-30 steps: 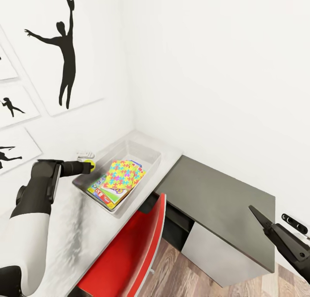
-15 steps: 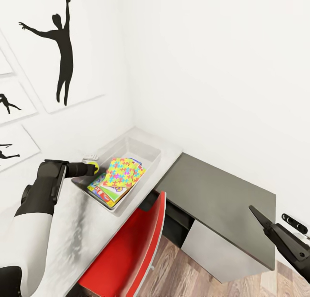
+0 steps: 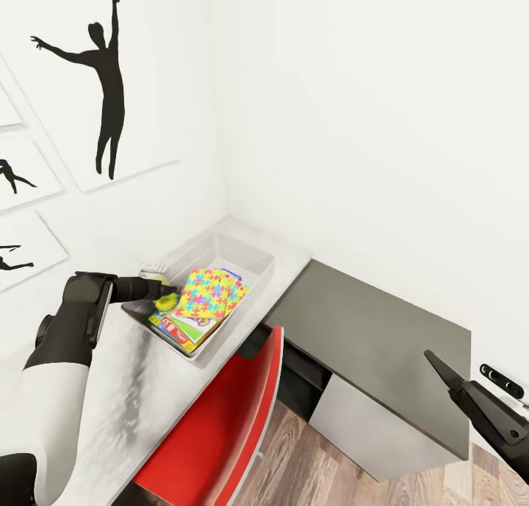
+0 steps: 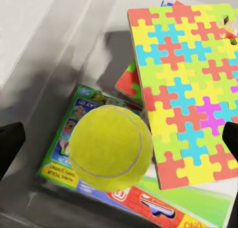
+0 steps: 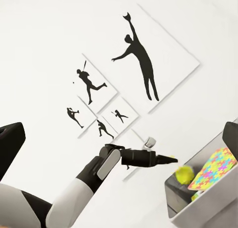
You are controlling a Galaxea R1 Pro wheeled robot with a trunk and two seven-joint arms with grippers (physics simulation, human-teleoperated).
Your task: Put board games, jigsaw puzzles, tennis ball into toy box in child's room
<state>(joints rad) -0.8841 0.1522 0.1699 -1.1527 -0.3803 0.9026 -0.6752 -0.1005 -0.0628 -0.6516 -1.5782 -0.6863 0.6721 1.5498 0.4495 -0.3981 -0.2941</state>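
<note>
1. The left gripper [image 3: 173,294] reaches over the near-left rim of the toy box [image 3: 253,289], which sits on the pale desk [image 3: 128,388] in the corner by the white walls.
2. The tennis ball [image 4: 109,147] is inside the box's outline, above a green-edged board game [image 4: 67,161]. In the right wrist view the ball [image 5: 183,175] sits just clear of the left fingertips, with a gap showing, so the left fingers are parted and grip nothing.
3. In the left wrist view the two dark fingers [image 4: 10,148] stand wide at either edge, apart from the ball.
4. A jigsaw puzzle [image 3: 209,294] lies on top of the stacked games, taking up the middle of the box; the far end of the box floor is bare.
5. A small white object [image 3: 153,266] sits on the desk just beside the box's left wall.
6. A red chair [image 3: 220,425] back stands close against the desk's front edge, below the box.
7. The lower dark top [image 3: 367,344] to the right is open surface.
8. The right gripper [image 3: 441,366] hangs past the dark top's right corner, well apart from the box; whether its fingers are parted cannot be told.
</note>
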